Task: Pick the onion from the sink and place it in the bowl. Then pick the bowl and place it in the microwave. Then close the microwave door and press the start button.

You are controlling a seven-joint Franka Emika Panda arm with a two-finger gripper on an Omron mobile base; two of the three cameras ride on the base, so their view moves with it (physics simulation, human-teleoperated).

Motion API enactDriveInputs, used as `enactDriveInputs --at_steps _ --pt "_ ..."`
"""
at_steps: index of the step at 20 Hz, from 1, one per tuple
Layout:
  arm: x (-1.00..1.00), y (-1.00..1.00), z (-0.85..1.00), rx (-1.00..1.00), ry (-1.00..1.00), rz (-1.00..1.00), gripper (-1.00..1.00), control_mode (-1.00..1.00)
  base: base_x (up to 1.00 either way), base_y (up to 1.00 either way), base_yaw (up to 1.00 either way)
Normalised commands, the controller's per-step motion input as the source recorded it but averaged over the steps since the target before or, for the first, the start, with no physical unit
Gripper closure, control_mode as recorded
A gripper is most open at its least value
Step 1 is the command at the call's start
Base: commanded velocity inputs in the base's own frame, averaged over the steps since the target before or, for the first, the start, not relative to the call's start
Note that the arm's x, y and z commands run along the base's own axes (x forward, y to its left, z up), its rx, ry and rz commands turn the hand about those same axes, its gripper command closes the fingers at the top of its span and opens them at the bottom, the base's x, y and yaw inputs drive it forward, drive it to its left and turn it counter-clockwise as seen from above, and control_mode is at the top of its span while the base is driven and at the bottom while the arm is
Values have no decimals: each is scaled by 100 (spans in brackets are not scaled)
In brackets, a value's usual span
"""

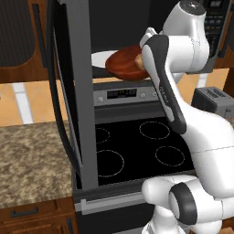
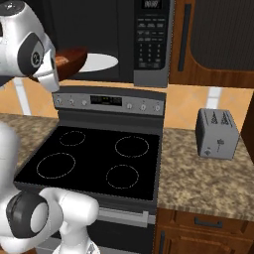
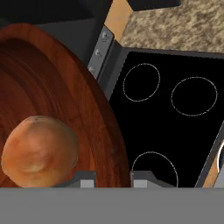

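Note:
The reddish-brown bowl (image 1: 123,61) hangs in the air at the mouth of the microwave (image 2: 151,49), just over its white turntable (image 2: 99,62). The orange-tan onion (image 3: 39,151) lies inside the bowl (image 3: 52,87). My gripper (image 3: 113,180) is shut on the bowl's near rim, one fingertip inside and one outside. The onion (image 1: 138,60) peeks out beside my wrist. The microwave door (image 1: 80,91) stands swung wide open to the left. The bowl (image 2: 72,58) is partly hidden behind my hand. The sink is out of view.
Below the bowl lies the stove's black glass cooktop (image 2: 94,163) with its control strip (image 1: 123,95). A grey toaster (image 2: 216,134) stands on the granite counter (image 2: 208,178) to the right. More counter (image 1: 32,160) lies left of the stove.

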Motion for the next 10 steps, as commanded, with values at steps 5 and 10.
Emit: enactDriveInputs --at_steps 5,10 --pt "49 0 0 0 -3 0 100 -100 0 0 0" --pt "78 0 0 0 0 0 100 -100 0 0 0"
